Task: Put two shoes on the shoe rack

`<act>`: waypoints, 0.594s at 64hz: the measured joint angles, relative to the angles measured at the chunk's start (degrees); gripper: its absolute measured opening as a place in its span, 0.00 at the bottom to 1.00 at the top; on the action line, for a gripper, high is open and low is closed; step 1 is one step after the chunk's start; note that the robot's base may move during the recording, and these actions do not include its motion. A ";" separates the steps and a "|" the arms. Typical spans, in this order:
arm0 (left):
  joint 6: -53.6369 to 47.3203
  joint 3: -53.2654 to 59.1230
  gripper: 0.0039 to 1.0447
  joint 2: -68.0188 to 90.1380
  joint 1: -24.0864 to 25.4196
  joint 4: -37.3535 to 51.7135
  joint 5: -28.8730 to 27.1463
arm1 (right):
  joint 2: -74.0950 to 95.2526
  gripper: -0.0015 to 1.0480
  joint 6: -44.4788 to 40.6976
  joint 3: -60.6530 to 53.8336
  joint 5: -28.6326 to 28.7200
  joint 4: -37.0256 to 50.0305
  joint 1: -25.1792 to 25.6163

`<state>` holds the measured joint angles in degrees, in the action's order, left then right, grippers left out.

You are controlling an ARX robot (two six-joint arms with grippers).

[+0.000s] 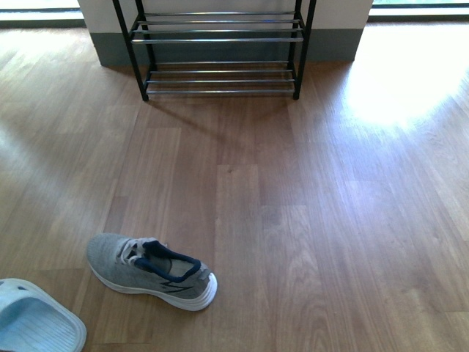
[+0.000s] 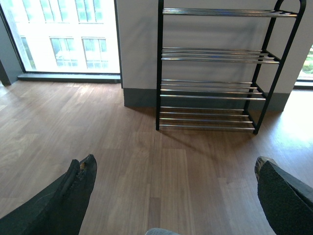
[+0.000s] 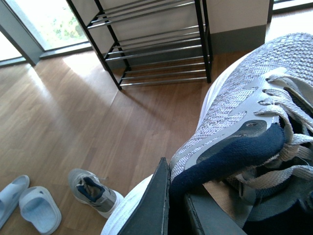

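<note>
Sneaker (image 3: 244,112) is hanging in the right gripper (image 3: 177,193), whose jaws are pinching its dark blue padded collar. It is looking light and soft: the mottled grey knit upper is likely to be flexing and the collar squashing under the pinch, so the shoe may be swinging on the way. The white sole is probably the only stiff part. Taking it by the collar rim, one finger inside, is seeming sensible. Pale grey laces are running through a smooth grey overlay.

Ahead of this gripper, well apart, the shoe rack (image 3: 156,54) is standing with its rods bare. Down on the floor below and to its left, a second sneaker (image 3: 93,192) is lying near two pale blue slides (image 3: 34,208).

The left gripper (image 2: 174,164) is hovering spread wide, holding nothing, the rack ahead of it
</note>
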<state>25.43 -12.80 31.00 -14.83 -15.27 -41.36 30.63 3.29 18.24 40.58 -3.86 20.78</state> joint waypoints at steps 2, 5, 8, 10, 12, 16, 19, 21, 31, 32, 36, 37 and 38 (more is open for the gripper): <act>3.43 -1.22 0.91 5.44 -0.04 3.10 -0.09 | 0.00 0.01 0.00 0.00 0.52 0.00 -0.09; 7.93 -3.26 0.91 14.84 -0.04 8.72 1.57 | 0.00 0.01 0.02 0.00 0.61 0.00 -0.09; 12.26 -5.46 0.91 24.39 -0.37 14.03 4.37 | 0.00 0.01 0.04 0.00 0.81 0.00 -0.09; 15.65 -7.48 0.91 32.17 -1.03 18.14 6.47 | 0.00 0.01 0.07 0.00 0.83 0.00 -0.09; 18.10 -9.84 0.91 39.95 -1.84 21.79 8.28 | 0.00 0.01 0.07 0.00 0.74 0.00 -0.09; 21.97 -13.73 0.91 52.19 -3.08 25.86 11.13 | 0.00 0.01 0.07 0.00 0.57 0.00 -0.09; 24.83 -16.92 0.91 61.40 -4.26 27.74 13.31 | 0.00 0.01 0.07 0.00 0.50 0.00 -0.09; 26.12 -18.93 0.91 66.53 -5.03 28.44 14.36 | 0.00 0.01 0.04 0.00 0.37 0.00 -0.09; 31.43 -31.41 0.91 92.78 -8.02 28.24 19.58 | 0.00 0.01 0.07 0.00 0.44 0.00 -0.09; 31.82 -32.72 0.91 95.01 -8.15 28.17 20.15 | 0.00 0.01 0.09 0.00 0.46 0.00 -0.09; 32.72 -38.07 0.91 103.47 -8.39 28.17 23.08 | 0.00 0.01 0.09 0.00 0.48 0.00 -0.09; 32.79 -38.73 0.91 104.43 -8.39 28.17 23.45 | 0.00 0.01 0.09 0.00 0.46 0.00 -0.09; 32.89 -40.04 0.91 106.18 -8.41 28.24 24.11 | 0.00 0.01 0.09 0.00 0.46 0.00 -0.09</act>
<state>58.33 -52.84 137.19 -23.24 12.97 -17.26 30.63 3.38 18.24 41.04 -3.86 20.69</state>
